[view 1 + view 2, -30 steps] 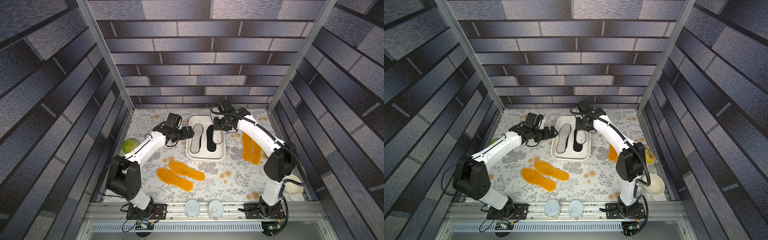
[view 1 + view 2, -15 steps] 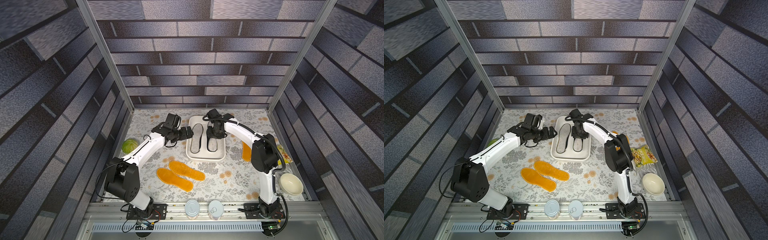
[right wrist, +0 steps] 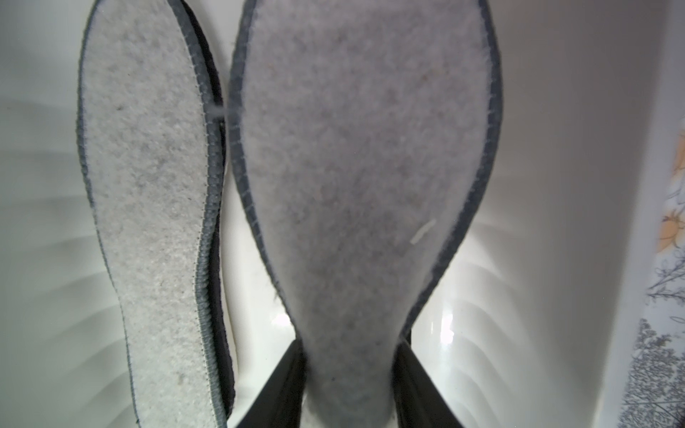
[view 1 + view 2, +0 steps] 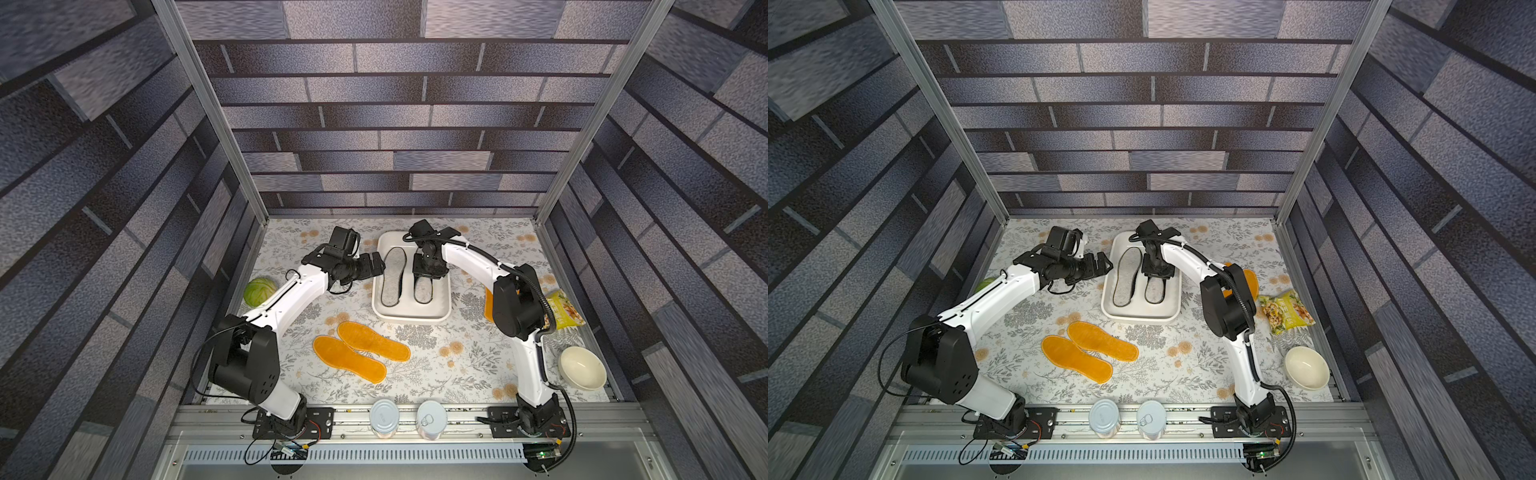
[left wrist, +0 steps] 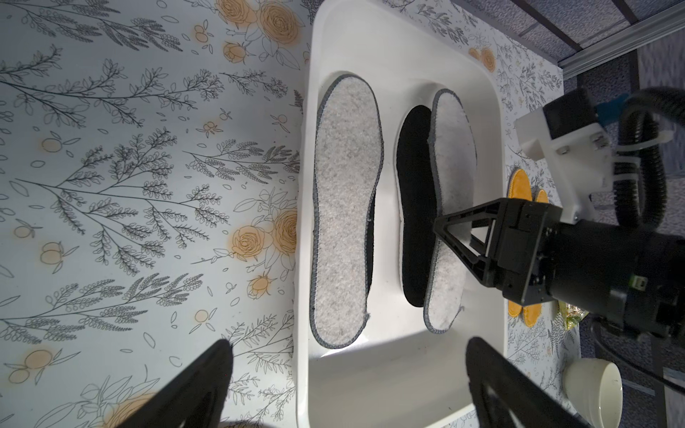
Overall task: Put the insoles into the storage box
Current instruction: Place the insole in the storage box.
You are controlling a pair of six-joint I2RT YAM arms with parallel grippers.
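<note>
The white storage box (image 4: pixel 411 320) (image 4: pixel 1140 318) stands at the back middle. One grey felt insole (image 4: pixel 392 276) (image 5: pixel 346 207) lies flat in it over a black one. My right gripper (image 4: pixel 428 274) (image 3: pixel 348 355) is shut on the narrow part of a second grey insole (image 3: pixel 363 148) (image 5: pixel 454 148), which rests inside the box, partly over another black insole (image 5: pixel 415 185). My left gripper (image 4: pixel 376 266) (image 5: pixel 348 346) is open and empty, just left of the box. Two orange insoles (image 4: pixel 372 340) (image 4: pixel 347 363) lie on the cloth in front. More orange insoles (image 4: pixel 1250 282) show behind the right arm.
A green cabbage (image 4: pixel 259 291) sits at the left wall. At the right lie a snack bag (image 4: pixel 565 309) and a cream bowl (image 4: pixel 582 368). Two cans (image 4: pixel 384 417) (image 4: pixel 432 417) stand at the front rail.
My right gripper has brought the grey insole from the box's back edge down into the box, over the black insole there. Its elbow swung inward. The left arm has hardly moved.
</note>
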